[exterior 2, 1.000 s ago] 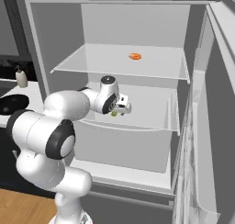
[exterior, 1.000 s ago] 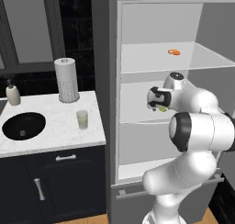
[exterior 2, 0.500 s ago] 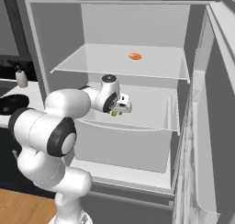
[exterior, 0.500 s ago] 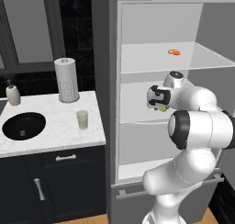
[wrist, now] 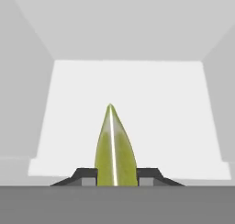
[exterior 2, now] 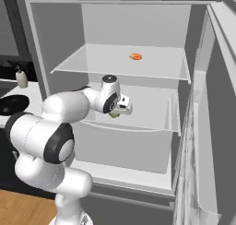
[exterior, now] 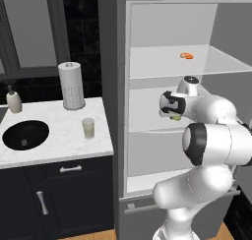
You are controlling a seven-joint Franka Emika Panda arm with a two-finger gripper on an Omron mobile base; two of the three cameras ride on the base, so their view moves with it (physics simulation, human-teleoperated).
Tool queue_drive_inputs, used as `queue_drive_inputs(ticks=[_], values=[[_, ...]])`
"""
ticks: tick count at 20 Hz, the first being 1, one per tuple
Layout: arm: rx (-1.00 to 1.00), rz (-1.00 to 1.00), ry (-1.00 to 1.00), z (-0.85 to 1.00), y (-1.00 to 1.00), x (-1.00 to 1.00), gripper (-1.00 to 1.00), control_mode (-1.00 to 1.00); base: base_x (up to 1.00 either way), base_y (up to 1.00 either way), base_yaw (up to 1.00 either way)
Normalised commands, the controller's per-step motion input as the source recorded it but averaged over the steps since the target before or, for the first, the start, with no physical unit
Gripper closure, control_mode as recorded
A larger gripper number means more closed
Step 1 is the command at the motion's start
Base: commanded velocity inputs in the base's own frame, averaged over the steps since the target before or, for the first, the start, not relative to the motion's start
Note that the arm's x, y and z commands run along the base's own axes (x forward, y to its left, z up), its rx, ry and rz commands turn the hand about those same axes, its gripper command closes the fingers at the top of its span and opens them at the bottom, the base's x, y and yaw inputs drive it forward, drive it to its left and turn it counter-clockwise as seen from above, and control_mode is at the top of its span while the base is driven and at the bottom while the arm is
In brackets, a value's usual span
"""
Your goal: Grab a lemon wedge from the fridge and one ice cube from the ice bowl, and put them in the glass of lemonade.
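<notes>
Yellow-green lemon wedge (wrist: 114,149), slim and pointed, pinched between dark gripper (wrist: 116,174) fingertips pressed against both sides. Long axis across gripper's reach, tip aimed at back wall of tall grey fridge (exterior: 123,111). Held over white middle shelf (exterior 2: 152,115), beneath tiny orange piece (exterior 2: 135,56).

glass of lemonade (exterior: 88,128) on counter (exterior: 59,145), right of ice bowl (exterior: 25,135) | fridge (exterior: 123,86) right of counter
</notes>
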Motion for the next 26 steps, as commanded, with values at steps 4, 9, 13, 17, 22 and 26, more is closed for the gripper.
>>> queue_drive_inputs(ticks=[4, 9, 13, 17, 22, 26], values=[[0.0, 0.0, -0.03, 0.15, 0.0, -0.98, 1.0, -1.0, 0.0, 0.0, 0.0], [0.0, 0.0, -0.02, 0.53, 0.0, -1.0, 1.0, -1.0, 0.0, 0.0, 0.0], [0.0, 0.0, 0.0, 0.91, 0.06, -1.0, 1.0, -1.0, 0.0, 0.0, 0.0], [0.0, 0.02, 0.0, 1.0, 0.13, -1.0, 1.0, -1.0, 0.0, 0.0, 0.0], [-0.05, 0.05, 0.02, 1.0, 0.26, -1.0, 1.0, -1.0, 0.0, 0.0, 0.0], [-0.07, 0.01, 0.0, 0.89, 0.53, -0.98, 1.0, -1.0, 0.0, 0.0, 0.0]])
